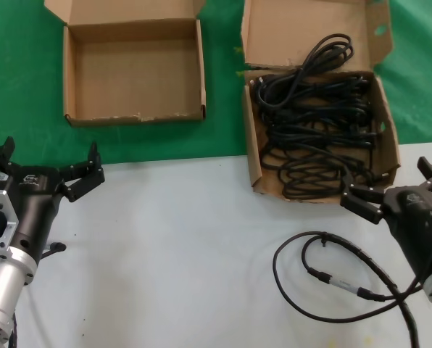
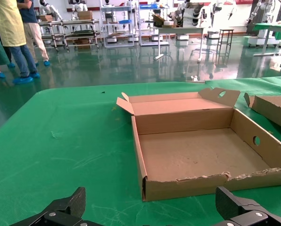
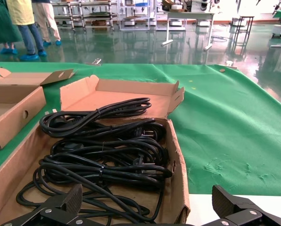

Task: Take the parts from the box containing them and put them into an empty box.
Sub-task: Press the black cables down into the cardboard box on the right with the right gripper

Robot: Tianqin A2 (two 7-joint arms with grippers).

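The right gripper [image 1: 399,187] hovers near the right edge of the counter, just in front of the front wall of the cord carton [image 1: 254,152], with its fingers spread wide and nothing between them. In the right wrist view the fingertips [image 3: 74,197] straddle the carton's right wall, apart from the cords. The left gripper [image 1: 51,161] hangs over the white surface near the left edge of the counter, fingers likewise spread and empty, pointed toward the shallow carton [image 1: 134,116]; the left wrist view shows its fingertips [image 2: 77,200] short of that carton's frayed front rim.

The power cords [image 1: 314,123] lie heaped in the deeper carton, several folded bundles overlapping, one loop riding up against the tall rear flap. This carton sits toward the far right of the counter, straddling the line where the green cloth [image 1: 27,87] meets the white surface [image 1: 172,246]. The shallow carton stands on the green cloth toward the far left, well apart from the cord carton, and its floor is bare cardboard with no cord in it.

A thin black cable [image 1: 325,272] with a metal connector loops on the white surface near the front right corner, beside the right arm.
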